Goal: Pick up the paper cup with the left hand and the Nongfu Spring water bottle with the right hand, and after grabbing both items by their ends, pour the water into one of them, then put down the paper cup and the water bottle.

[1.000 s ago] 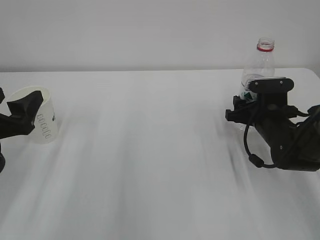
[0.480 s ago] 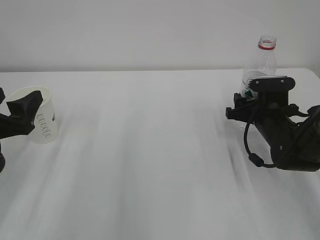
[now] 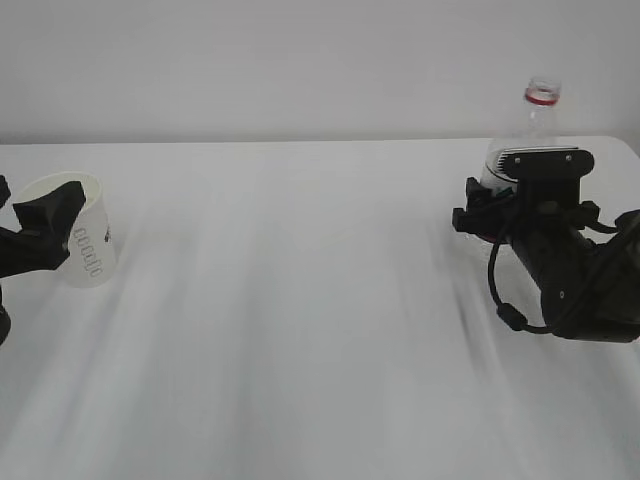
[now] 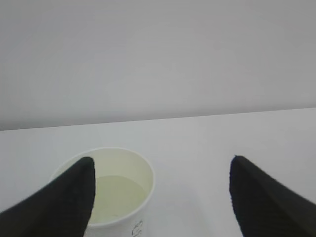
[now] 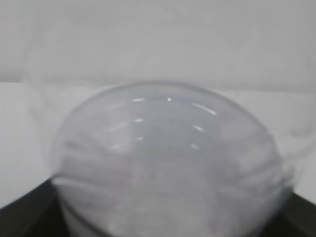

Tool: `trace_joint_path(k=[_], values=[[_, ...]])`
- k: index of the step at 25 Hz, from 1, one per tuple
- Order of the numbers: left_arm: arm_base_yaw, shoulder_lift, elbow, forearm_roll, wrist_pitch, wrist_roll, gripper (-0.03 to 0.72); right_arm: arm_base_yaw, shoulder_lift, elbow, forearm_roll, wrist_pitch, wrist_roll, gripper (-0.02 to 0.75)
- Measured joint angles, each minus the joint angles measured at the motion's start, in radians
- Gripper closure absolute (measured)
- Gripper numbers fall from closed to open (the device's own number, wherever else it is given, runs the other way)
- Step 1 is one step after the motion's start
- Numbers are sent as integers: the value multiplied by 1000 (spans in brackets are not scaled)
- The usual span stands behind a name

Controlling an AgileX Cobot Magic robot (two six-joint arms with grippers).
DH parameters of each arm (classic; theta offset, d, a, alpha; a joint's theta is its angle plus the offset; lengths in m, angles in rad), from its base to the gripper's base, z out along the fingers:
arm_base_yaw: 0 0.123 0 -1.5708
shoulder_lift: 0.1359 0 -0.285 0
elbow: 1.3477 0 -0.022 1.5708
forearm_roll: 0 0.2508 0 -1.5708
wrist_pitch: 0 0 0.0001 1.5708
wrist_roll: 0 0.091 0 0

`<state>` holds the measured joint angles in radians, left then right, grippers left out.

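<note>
My left pincer (image 4: 160, 197) is spread beside the cup (image 4: 116, 190); the bottle (image 5: 168, 163) blurs out my right pincer (image 3: 478, 222), grip unreadable.

The paper cup (image 3: 82, 240) stands far left on the table (image 3: 300, 300), the Nongfu Spring water bottle (image 3: 528, 130) far right.

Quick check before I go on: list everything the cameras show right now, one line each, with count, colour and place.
paper cup: one, white with dark lettering, far left of the table, upright, pale liquid inside.
water bottle: one, clear with red neck ring, no cap on it, far right, mostly hidden behind the right tool.
table: one, white, fills the lower view.
wall: plain pale grey, behind the table.
left tool: one, black, open, one finger over the cup's rim, the other clear of it.
right tool: one, black, around the bottle's lower part.
</note>
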<state>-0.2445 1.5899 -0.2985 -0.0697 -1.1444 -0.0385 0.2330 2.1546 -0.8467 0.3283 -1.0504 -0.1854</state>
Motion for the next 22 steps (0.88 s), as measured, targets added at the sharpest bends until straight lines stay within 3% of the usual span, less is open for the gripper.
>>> trace_joint_path(k=[10, 22], values=[[0, 0, 0, 0, 0, 0, 80, 0, 0, 2, 0, -8, 0, 131], [0, 0, 0, 0, 0, 0, 86, 2, -59, 148, -43, -77, -2, 130]])
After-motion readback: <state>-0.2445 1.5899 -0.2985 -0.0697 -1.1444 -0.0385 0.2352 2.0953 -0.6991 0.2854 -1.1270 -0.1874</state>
